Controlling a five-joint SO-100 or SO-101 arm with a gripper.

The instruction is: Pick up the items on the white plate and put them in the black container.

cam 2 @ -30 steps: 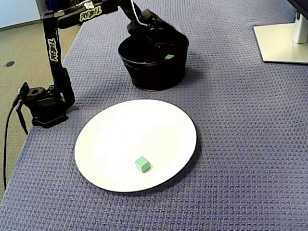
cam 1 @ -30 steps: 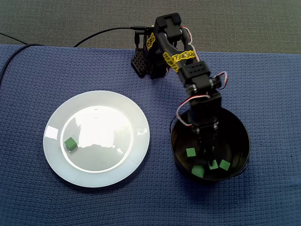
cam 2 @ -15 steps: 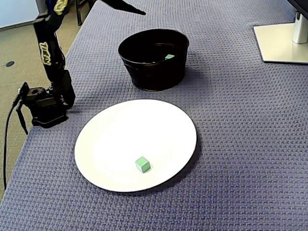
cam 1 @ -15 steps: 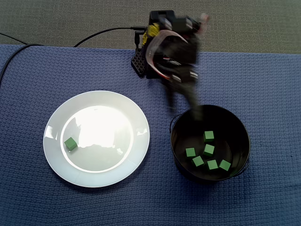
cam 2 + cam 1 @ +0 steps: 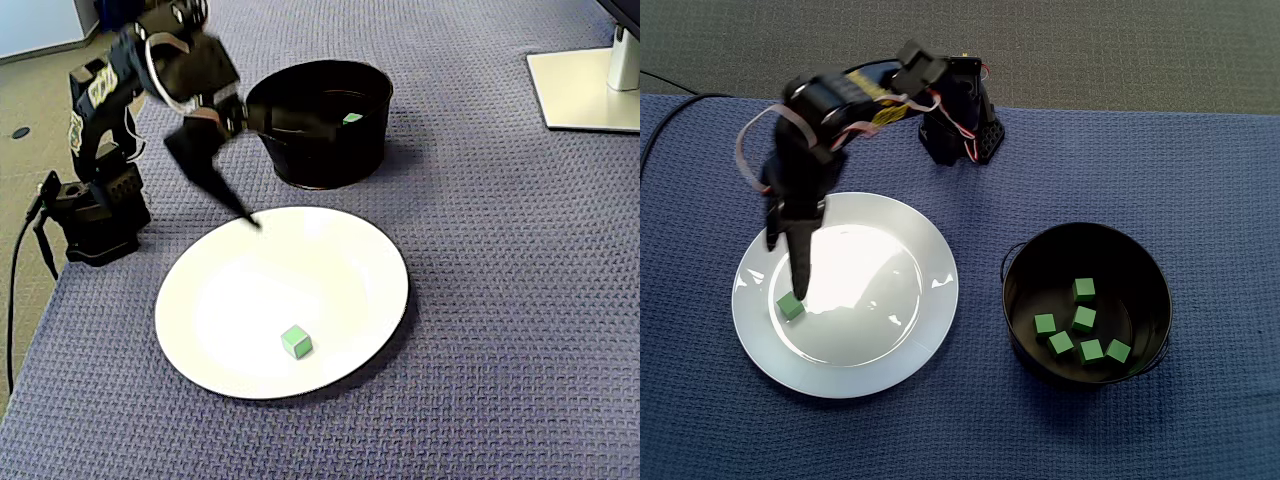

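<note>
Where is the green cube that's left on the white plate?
The green cube sits on the white plate's left side in a fixed view, under the gripper.

1. I see a big blue cloth (image 5: 1200, 180) under everything (it looks bumpy).
2. A black wire (image 5: 855, 70) curves past its top edge.
3. A flat white stand (image 5: 585, 90) sits in one corner.

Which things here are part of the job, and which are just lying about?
Job: gripper; lone green cube on the white plate; black container holding six green cubes.
Lying about: white stand base; black cable; blue cloth.
</note>
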